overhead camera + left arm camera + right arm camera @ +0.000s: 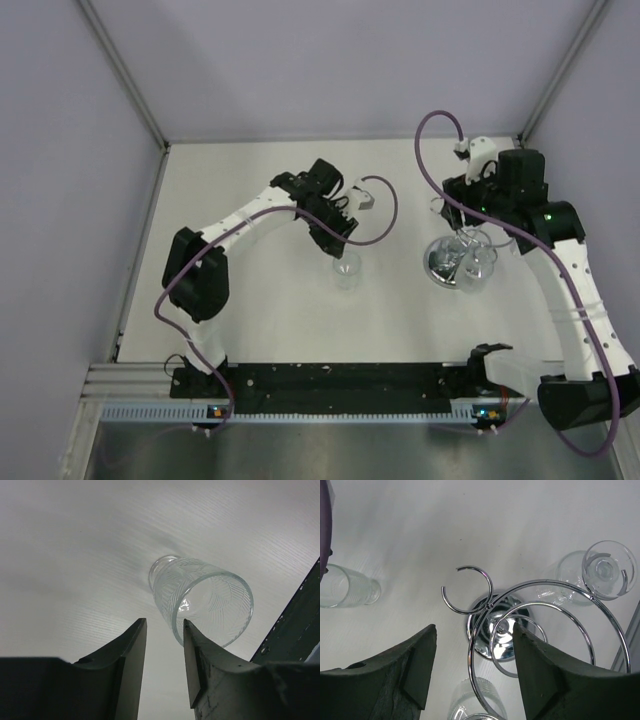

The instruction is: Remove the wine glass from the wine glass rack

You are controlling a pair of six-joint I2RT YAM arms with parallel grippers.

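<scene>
Right wrist: right hand (474, 630) wide, empty, over rack (495, 650) | wine glass (607, 570) hangs in rack's far-right ring | judged light, slick, brittle: take the bowl gently, ease stem out the ring's gap | left hand (164, 625) narrow, empty.

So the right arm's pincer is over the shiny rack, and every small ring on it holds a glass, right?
Not quite: the right pincer is over the wine glass rack, but one small ring is empty, as the right wrist view shows; another carries a wine glass.
</scene>
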